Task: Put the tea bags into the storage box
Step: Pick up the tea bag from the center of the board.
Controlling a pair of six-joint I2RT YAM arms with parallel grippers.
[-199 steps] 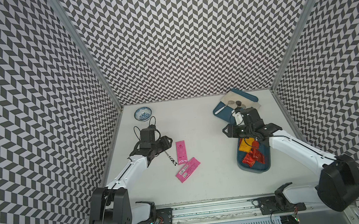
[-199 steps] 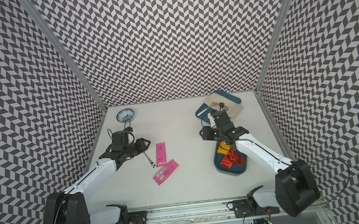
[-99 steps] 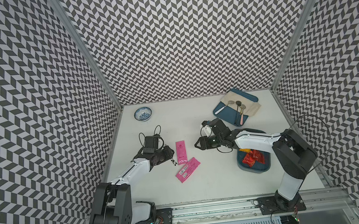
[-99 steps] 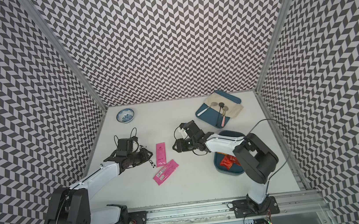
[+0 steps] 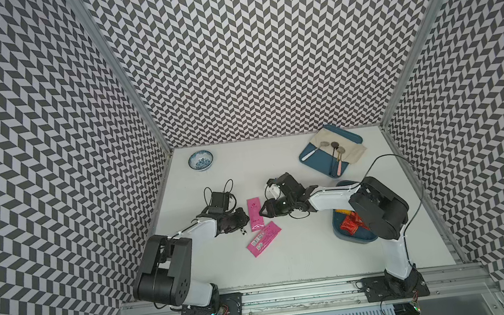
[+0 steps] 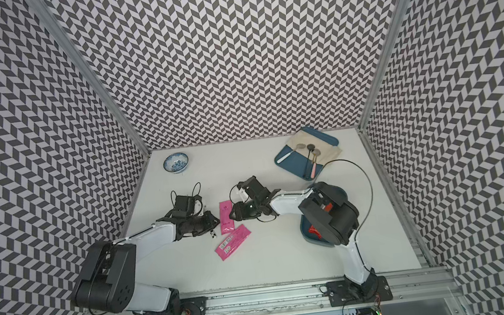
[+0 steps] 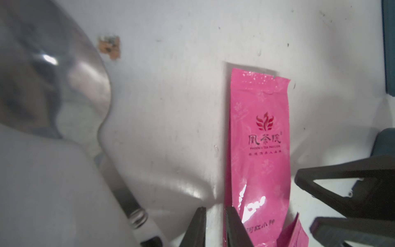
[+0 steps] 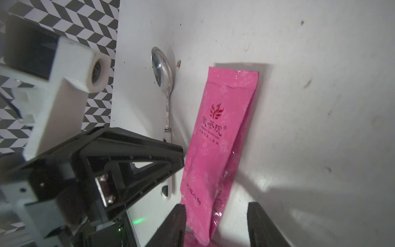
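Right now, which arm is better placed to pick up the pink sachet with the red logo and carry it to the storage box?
Right. The right gripper is open astride the pink sachet, and the storage box lies next to that arm. The left gripper is narrow, beside the sachet's edge.

Two pink sachets (image 5: pixel 254 213), one box (image 5: pixel 337 231), one tray (image 5: pixel 318 161), one bowl (image 5: pixel 200 161), four spoons (image 8: pixel 161 68)

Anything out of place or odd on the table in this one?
Yes. A spoon lies loose on the table beside a pink sachet, while the other spoons sit on the tray at the back. A small orange-brown scrap lies near its bowl.
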